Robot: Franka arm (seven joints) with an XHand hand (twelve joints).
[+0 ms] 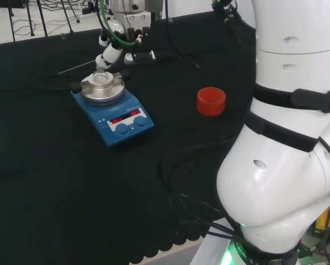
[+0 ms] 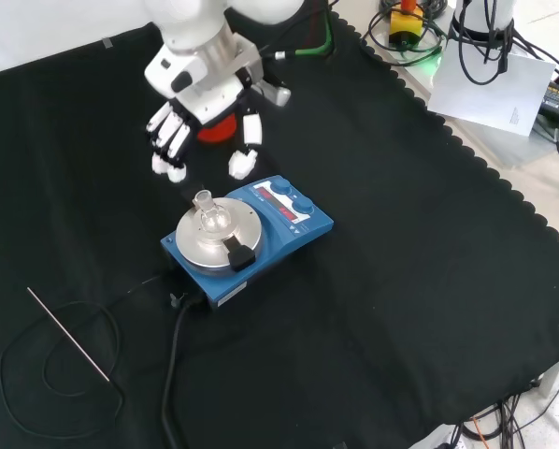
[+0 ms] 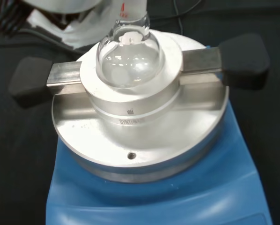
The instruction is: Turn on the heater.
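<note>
Fingers of the hand are hanging released, grasping nothing, above the blue heater in the front view. Head view: the heater is sitting on the bench, left of a red cup. Wrist view: a glass flask is resting in the heater's metal block.

Robot hand hangs from white arm, fingers straight, spread, pointing down, holding nothing.
</note>
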